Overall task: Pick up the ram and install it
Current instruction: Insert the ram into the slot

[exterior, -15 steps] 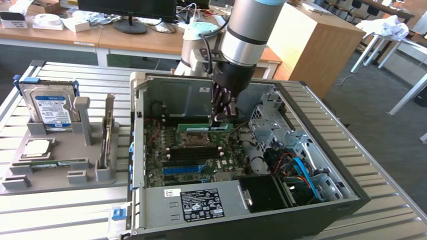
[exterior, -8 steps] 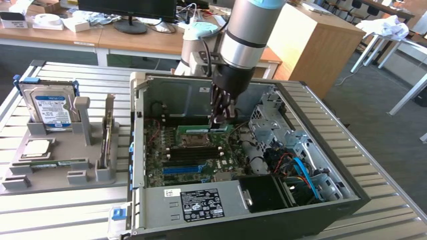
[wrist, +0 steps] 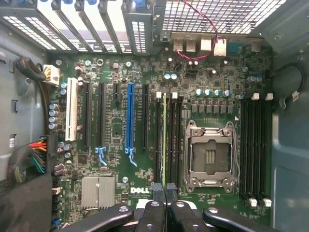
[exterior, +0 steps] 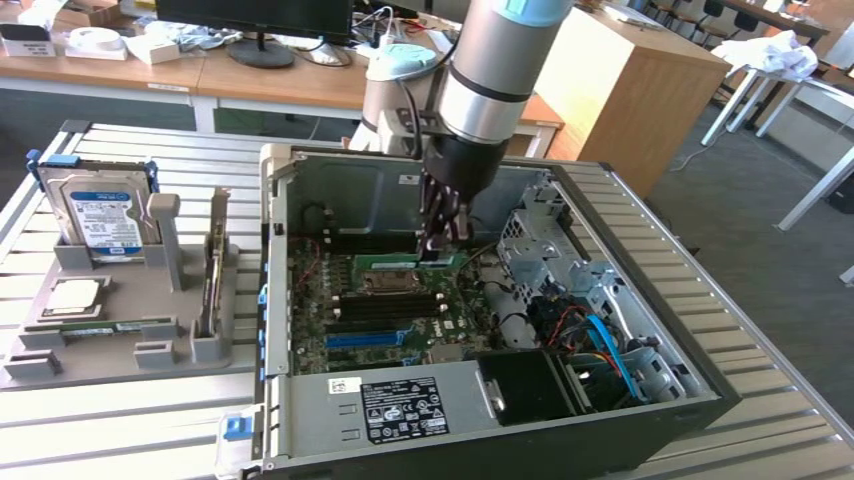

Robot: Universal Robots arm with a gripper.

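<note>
My gripper (exterior: 442, 252) reaches down into the open computer case (exterior: 274, 300), just above the motherboard (exterior: 387, 330). In the wrist view the gripper (wrist: 164, 192) is shut on the ram (wrist: 164, 140), seen edge-on as a thin green strip. The strip runs in line with the black memory slots (wrist: 170, 145) beside the empty processor socket (wrist: 211, 154). I cannot tell whether the ram touches a slot or hangs above it. In the exterior view the ram (exterior: 400, 263) shows as a short green bar at the fingertips.
A grey holder (exterior: 120, 350) stands at the exterior view's left, with a blue-labelled hard drive (exterior: 96, 215), a silver processor chip (exterior: 74, 295) and a green stick (exterior: 100, 327). Inside the case are the drive cage (exterior: 534, 250), cables (exterior: 601, 340) and a power supply (exterior: 400, 405). More memory slots (wrist: 256, 150) flank the socket.
</note>
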